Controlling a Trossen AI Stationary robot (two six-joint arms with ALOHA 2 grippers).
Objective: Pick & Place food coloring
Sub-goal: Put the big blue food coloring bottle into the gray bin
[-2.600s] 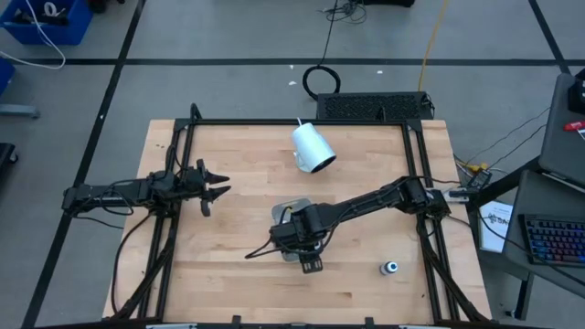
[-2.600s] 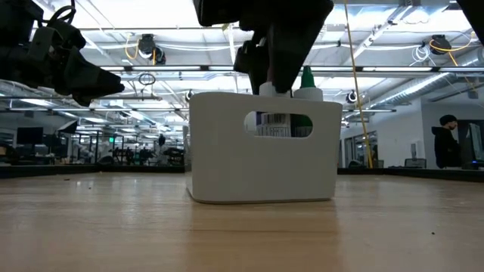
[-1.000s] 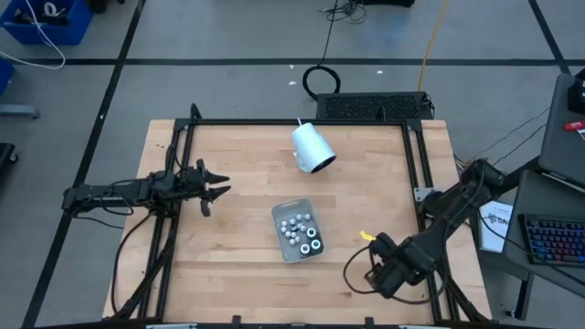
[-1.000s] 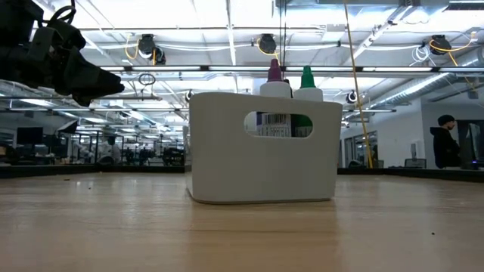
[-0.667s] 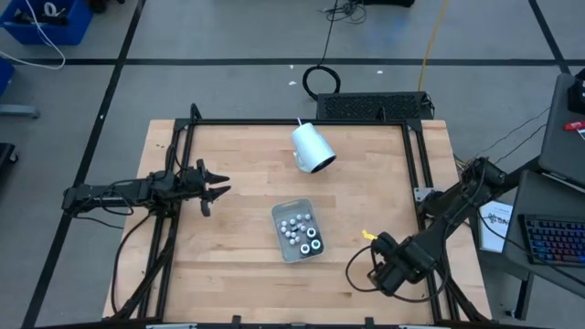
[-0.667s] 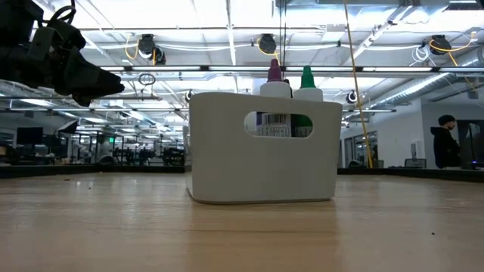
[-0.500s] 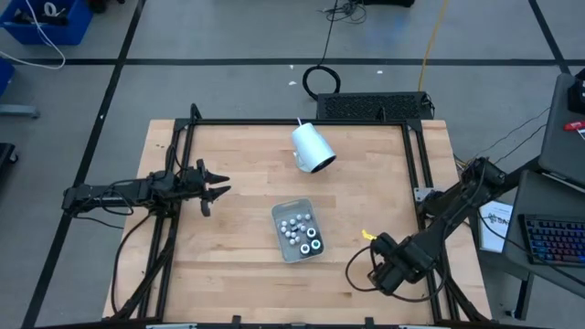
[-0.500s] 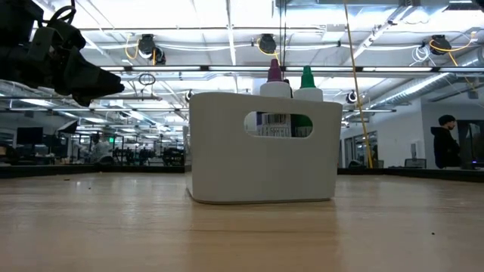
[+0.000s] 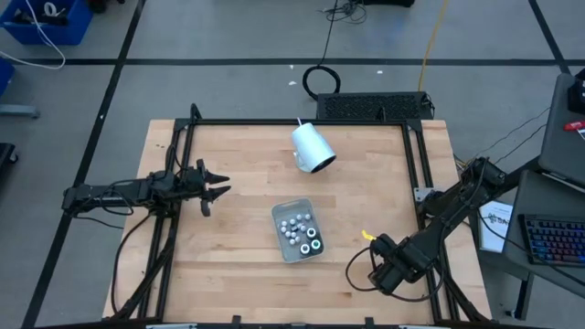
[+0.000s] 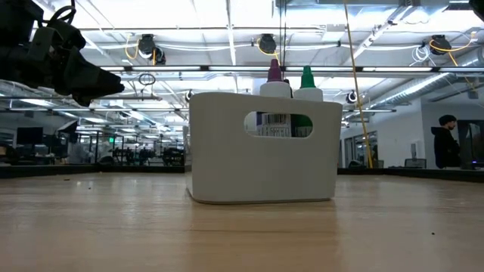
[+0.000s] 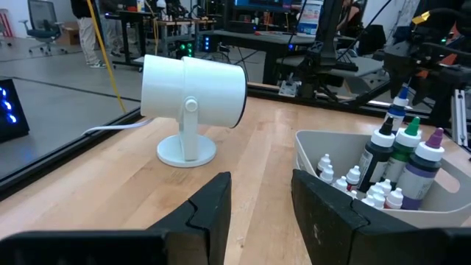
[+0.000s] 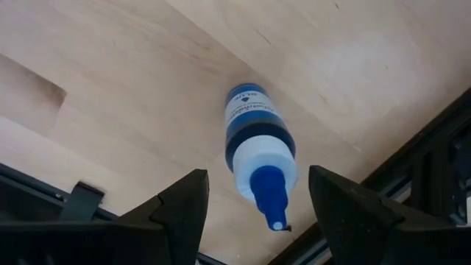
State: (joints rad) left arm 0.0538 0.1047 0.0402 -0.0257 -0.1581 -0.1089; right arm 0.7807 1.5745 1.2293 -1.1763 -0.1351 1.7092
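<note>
Food coloring bottle (image 12: pixel 257 147) under open right hand (image 12: pixel 254 213)

This was a robotics lab or workshop set in a large open industrial hall. A wooden table (image 9: pixel 238 164) edged by a black metal frame (image 9: pixel 302 122) stood on a grey concrete floor (image 9: pixel 228 37) marked with dark tape lines, with loose cables (image 9: pixel 322 80) trailing across it. Across the table, an exposed ceiling carried long light strips (image 10: pixel 189 34), pipes and ducts (image 10: pixel 144 47). Benches with monitors (image 10: pixel 30 136) lined the hall, a keyboard (image 9: pixel 556 239) sat at a side desk, and a person (image 10: pixel 446 142) stood far off.
</note>
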